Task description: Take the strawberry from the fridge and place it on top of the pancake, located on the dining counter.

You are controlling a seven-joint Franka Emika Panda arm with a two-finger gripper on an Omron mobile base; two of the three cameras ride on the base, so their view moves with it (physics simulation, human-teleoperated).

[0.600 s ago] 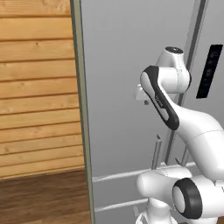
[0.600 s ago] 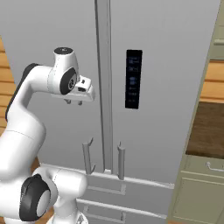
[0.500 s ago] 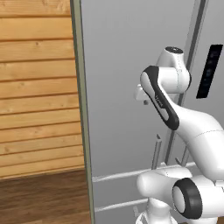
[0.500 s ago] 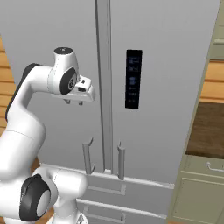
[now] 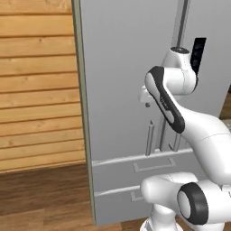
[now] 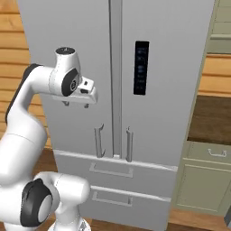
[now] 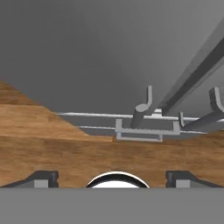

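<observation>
strawberry: out of sight, judged to sit behind the shut doors, so nothing can be picked yet.
fridge: both doors closed, straight ahead of the gripper.
left door handle: vertical bar below and ahead of the fingers, not touched; likely the first thing to grasp.
gripper: fingers spread wide, holding nothing, pointing down, held well back from the left door, presumably ready to drop to the handle.
drawers: well below the gripper, closed.
</observation>
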